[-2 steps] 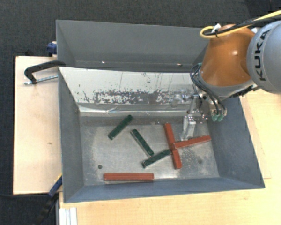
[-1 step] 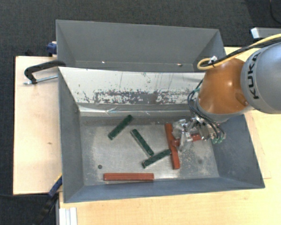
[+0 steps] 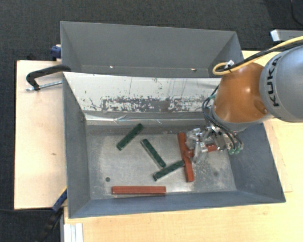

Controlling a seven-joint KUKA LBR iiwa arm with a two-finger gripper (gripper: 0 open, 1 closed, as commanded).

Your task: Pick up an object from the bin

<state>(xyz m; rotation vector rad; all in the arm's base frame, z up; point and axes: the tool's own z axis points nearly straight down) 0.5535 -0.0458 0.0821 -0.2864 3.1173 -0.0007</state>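
Fingers (image 3: 192, 153) slightly parted, touching right-hand red bar (image 3: 188, 171).

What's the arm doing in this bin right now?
The KUKA arm comes in from the right with its hand low in the grey bin, right at the upper part of a red bar near the right side. A green bar lies against that red bar. Further left lie a middle green bar, a far-left green bar and a second red bar by the front wall. All appear to rest on the floor; whether the red bar is gripped can't be told.
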